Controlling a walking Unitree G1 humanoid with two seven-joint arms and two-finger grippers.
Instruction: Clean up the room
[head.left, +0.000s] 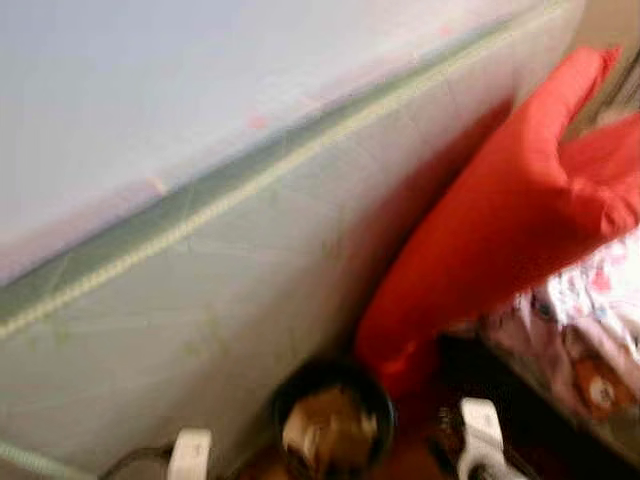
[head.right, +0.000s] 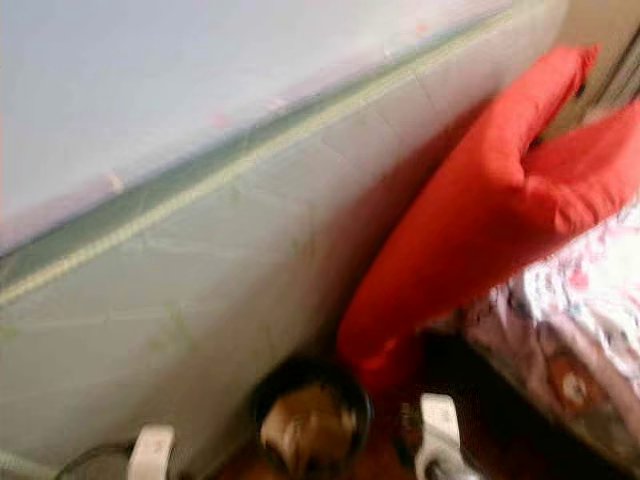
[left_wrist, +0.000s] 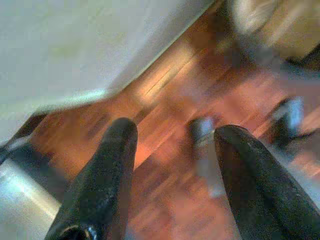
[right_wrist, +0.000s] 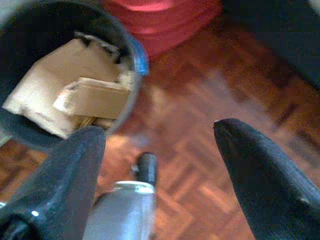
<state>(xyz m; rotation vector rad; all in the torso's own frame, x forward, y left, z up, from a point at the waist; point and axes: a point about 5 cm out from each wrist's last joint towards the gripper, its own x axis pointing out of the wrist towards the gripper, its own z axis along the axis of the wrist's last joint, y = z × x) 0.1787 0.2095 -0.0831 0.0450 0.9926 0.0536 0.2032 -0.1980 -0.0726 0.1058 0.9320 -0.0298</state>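
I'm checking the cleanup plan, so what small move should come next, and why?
Probably turn right toward the red cushion and reach for it with the right tool. The cushion leans against the mattress down to the floor beside the bin, which already holds cardboard. Both tools are open and hold nothing, the left tool over bare floor.

A stretch of wood floor (right_wrist: 200, 165) lies open to the right of the dark bin; the red cushion rests against the mattress side (head.left: 230, 290).

Head views blurred, mattress (head.left: 250, 250) cut by frame edges, bin (head.left: 333, 418) cropped at bottom, bin contents indistinct
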